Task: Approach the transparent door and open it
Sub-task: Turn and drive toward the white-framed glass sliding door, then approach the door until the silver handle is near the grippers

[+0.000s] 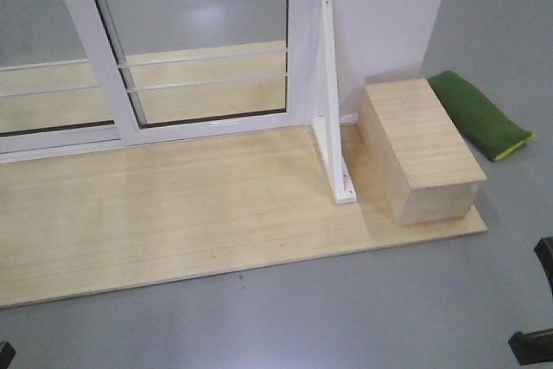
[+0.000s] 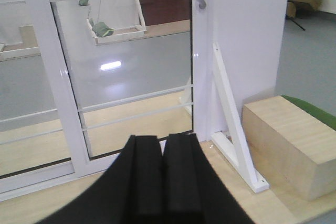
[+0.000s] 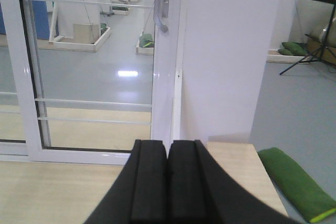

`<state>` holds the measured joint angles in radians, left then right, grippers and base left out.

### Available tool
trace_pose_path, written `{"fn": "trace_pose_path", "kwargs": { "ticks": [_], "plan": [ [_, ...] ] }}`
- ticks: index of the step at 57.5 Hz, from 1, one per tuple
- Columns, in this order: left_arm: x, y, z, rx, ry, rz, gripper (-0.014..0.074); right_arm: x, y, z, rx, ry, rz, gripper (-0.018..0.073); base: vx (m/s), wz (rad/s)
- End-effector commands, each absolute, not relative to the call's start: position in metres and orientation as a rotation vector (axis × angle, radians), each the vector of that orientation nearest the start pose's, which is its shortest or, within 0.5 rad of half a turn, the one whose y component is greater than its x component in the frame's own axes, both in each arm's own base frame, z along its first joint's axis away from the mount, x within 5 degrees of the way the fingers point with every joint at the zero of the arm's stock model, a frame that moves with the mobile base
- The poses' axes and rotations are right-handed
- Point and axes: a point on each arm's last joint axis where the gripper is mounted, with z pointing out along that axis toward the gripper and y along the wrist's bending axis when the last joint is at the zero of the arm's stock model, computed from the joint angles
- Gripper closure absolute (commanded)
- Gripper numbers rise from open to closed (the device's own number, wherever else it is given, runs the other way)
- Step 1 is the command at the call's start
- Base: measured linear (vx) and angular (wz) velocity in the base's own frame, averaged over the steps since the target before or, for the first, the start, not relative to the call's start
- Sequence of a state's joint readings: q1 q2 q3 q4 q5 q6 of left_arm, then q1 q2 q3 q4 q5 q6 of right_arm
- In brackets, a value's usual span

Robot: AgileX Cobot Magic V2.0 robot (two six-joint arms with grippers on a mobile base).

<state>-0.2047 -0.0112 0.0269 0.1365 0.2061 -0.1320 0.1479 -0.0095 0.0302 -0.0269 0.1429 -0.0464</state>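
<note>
Nearest me, the left gripper (image 2: 163, 182) has its black fingers pressed flat together with nothing between them. The right gripper (image 3: 168, 182) is squeezed closed the same way, empty. Below them, bare grey floor (image 1: 302, 317) runs up to the edge of a pale plywood platform (image 1: 216, 205), which lies open before the doorway. On the platform's right end sit a wooden box (image 1: 423, 149) and a white triangular brace (image 1: 333, 127), with a green cushion (image 1: 479, 114) on the floor just beside the box. The transparent door (image 1: 207, 41) stands along the platform's far edge. It is clear glass in a white frame, with two thin white bars low across it and its right stile against a white wall panel (image 1: 389, 6). A curved grey handle (image 3: 164, 3) sits on that stile. A second glass panel (image 1: 43, 41) overlaps the door on the left.
</note>
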Motion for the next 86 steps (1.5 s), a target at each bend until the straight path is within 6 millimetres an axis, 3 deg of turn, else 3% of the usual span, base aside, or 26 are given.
{"fn": "trace_pose_path", "kwargs": {
  "ticks": [1, 45, 86],
  "plan": [
    [0.0558, -0.0102, 0.1836, 0.157, 1.64, -0.148, 0.0602, 0.0559, 0.0078, 0.1941, -0.169, 1.557, 0.051, 0.0559, 0.56, 0.31],
    [0.0558, -0.0102, 0.1836, 0.157, 1.64, -0.148, 0.0602, 0.0559, 0.0078, 0.1941, -0.169, 1.557, 0.051, 0.0559, 0.49, 0.24],
    [0.0558, -0.0102, 0.1836, 0.157, 1.64, -0.148, 0.0602, 0.0559, 0.0078, 0.1941, -0.169, 1.557, 0.051, 0.0559, 0.32, 0.01]
  ]
}}
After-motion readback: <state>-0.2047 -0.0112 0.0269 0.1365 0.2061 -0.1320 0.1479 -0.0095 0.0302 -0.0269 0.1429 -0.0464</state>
